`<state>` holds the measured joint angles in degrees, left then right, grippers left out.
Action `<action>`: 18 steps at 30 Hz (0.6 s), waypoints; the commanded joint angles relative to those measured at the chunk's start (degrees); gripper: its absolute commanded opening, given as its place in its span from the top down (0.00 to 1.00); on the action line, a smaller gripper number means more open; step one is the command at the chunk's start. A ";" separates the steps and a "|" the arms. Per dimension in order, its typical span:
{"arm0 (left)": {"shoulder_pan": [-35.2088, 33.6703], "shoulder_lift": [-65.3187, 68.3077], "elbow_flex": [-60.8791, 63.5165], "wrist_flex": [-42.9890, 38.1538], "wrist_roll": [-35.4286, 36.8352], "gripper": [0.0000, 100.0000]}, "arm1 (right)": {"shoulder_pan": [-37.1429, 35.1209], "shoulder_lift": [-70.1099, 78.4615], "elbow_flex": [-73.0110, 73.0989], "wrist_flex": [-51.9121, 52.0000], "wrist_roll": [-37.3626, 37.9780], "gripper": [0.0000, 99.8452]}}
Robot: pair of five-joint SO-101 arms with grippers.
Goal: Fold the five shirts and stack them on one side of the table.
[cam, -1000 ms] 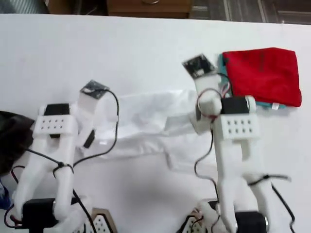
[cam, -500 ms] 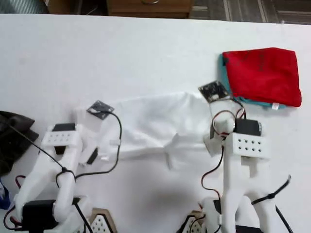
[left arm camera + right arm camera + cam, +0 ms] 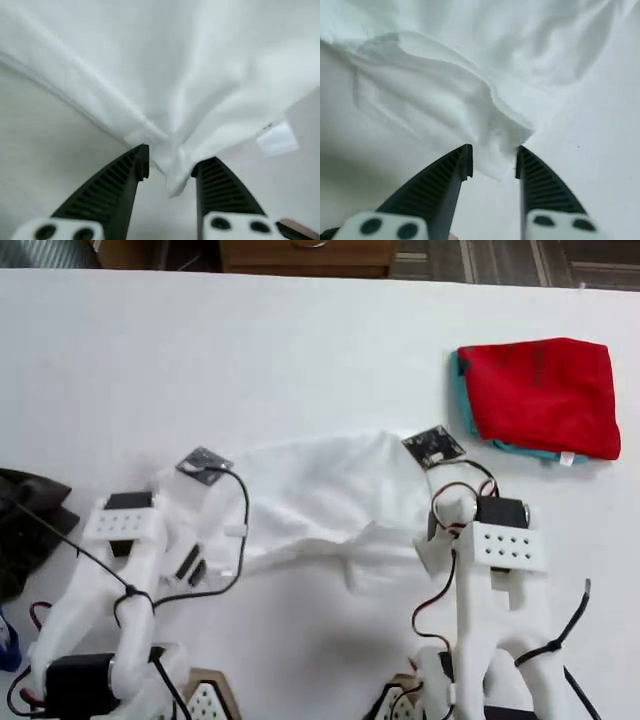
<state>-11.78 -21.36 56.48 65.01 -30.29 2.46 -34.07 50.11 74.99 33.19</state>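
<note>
White shirt at the tabletop's middle: left pincer and right pincer each nip a thin edge fold; either may slip loose, skewing the fold.

A: White worktop right across the scene, plain and smooth, running out to both sides.
B: Past its far edge there's a brown wooden cabinet, and dark floor to the right of it.
A: Far left corner, something grey and ribbed. Can't tell what it is.
B: And at the near left edge, a small blue object, mostly cut off.
</note>
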 commanded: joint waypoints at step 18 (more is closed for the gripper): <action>0.97 2.11 -25.27 6.24 3.87 0.97 | -7.34 11.03 -28.40 -4.97 -10.02 0.98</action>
<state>-11.52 -21.10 29.93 78.20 -27.65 -2.37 -28.88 24.09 75.60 24.22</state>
